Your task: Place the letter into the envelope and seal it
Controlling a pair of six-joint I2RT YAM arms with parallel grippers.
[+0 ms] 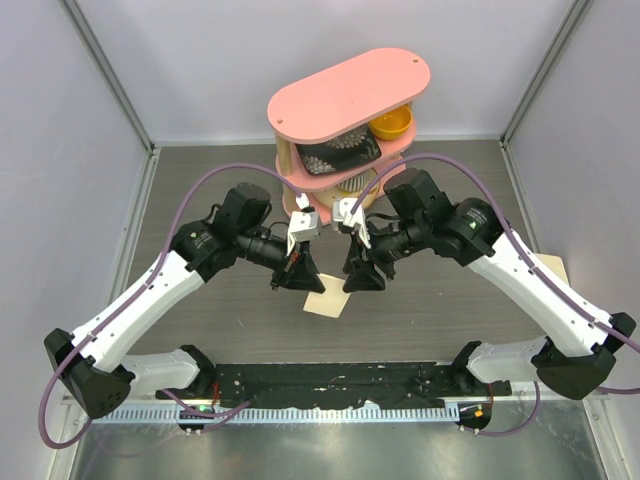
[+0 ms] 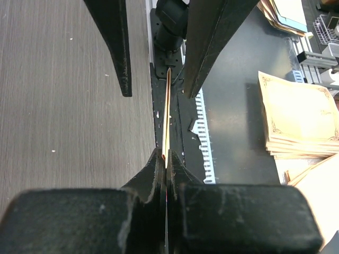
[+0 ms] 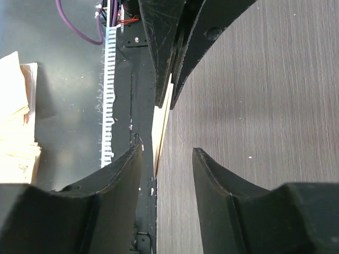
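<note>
Two grippers. Left gripper (image 2: 165, 156) clenched on one tan envelope (image 1: 327, 305). Right gripper (image 3: 167, 149) open around its edge. One letter (image 1: 553, 268) held up above grey bench (image 1: 420, 325). Pale walls.

Readable text: none in any view.
Letter (image 1: 328, 303): plain pale face from above and only a thin edge in the wrist views, with no writing, stamp or number.
Stack of tan sheets (image 2: 299, 116): well apart from the letter, to its right in the left wrist view. It has a dark printed scroll border with corner flourishes, which is ornament and not words.
Second paper stack (image 3: 16, 132): left of the letter in the right wrist view. A faint dark mark on one sheet is too small to read.
Arm housings near the letter: no brand or label can be made out.
</note>
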